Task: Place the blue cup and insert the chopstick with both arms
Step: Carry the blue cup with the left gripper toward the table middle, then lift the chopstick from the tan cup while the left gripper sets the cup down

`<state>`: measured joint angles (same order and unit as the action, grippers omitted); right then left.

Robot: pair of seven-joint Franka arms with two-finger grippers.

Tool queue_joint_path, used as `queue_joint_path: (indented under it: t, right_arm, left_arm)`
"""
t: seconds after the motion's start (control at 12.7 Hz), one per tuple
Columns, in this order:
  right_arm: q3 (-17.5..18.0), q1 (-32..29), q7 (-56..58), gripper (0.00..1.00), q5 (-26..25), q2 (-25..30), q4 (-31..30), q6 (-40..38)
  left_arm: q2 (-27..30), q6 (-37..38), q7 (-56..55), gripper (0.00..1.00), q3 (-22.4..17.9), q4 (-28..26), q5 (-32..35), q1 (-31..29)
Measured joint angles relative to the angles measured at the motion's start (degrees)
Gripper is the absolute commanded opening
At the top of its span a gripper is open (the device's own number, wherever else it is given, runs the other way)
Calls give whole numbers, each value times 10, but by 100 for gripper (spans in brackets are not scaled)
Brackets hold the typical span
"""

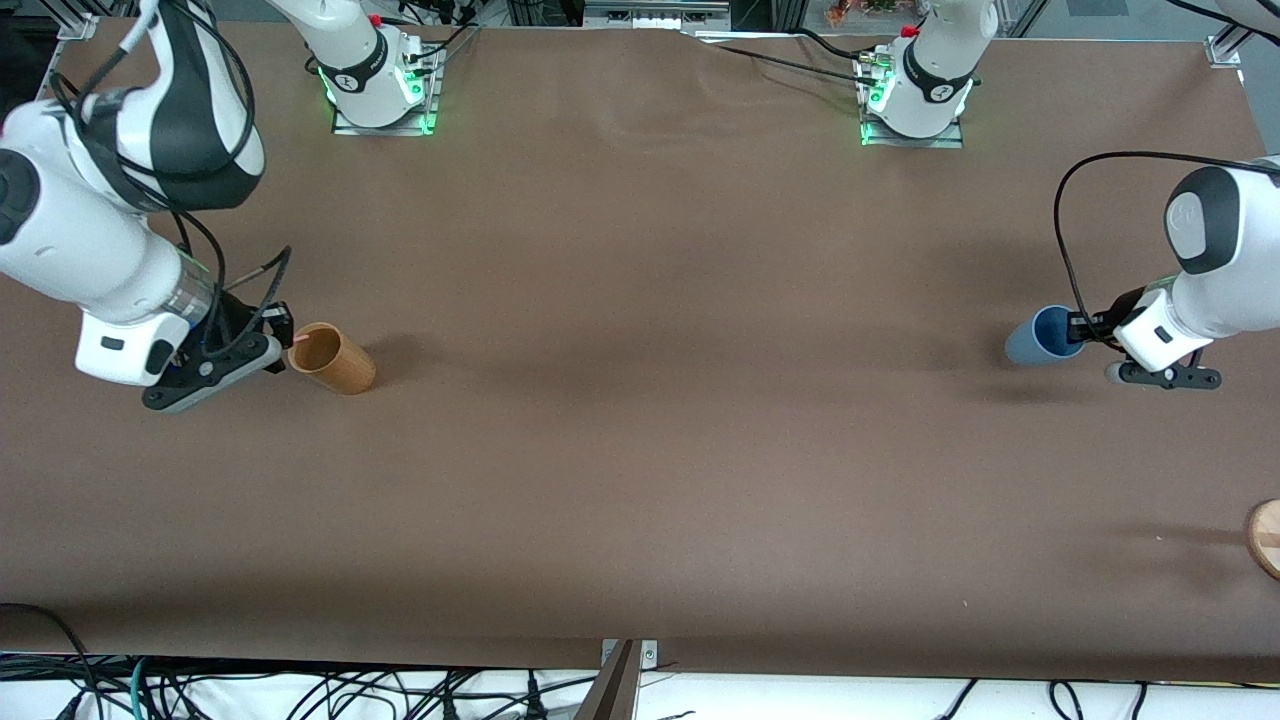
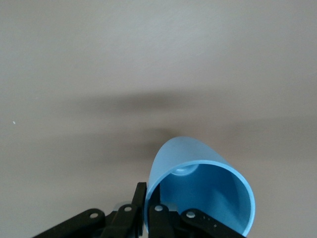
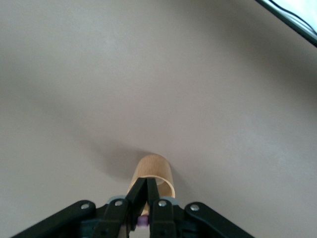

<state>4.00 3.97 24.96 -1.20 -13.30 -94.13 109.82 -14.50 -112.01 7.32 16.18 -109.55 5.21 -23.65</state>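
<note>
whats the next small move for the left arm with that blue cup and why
Probably swing the cup toward the table's middle and keep it upright. The left gripper is shut on the blue cup by its rim, holding it about upright in the air; the right gripper already grips the chopstick.

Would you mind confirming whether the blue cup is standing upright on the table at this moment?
No, the blue cup is about upright but held in the air, its open mouth facing up, with the left gripper clamped on its rim.

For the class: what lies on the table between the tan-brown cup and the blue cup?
Nothing: in the front view only bare brown table stretches between the tan-brown cup and the blue cup.
</note>
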Motion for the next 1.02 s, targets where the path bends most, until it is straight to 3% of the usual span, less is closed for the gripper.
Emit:
queue_joint_path:
  t: [0.16, 0.39, 0.63, 1.02]
  right_arm:
    - [1, 0, 0, 5, 0, 2, 19, -25]
    - [6, 1, 0, 5, 0, 2, 24, -33]
    - [14, 1, -5, 5, 1, 2, 25, -34]
    - [28, 2, -39, 5, 1, 1, 25, -35]
  left_arm:
    - [0, 46, -109, 0, 51, 40, -2, 40]
    - [-7, 51, -290, 0, 126, 45, -3, 124]
    - [-39, 28, -345, 0, 138, 55, -4, 221]
    - [-149, -156, -397, 0, 134, 65, -3, 321]
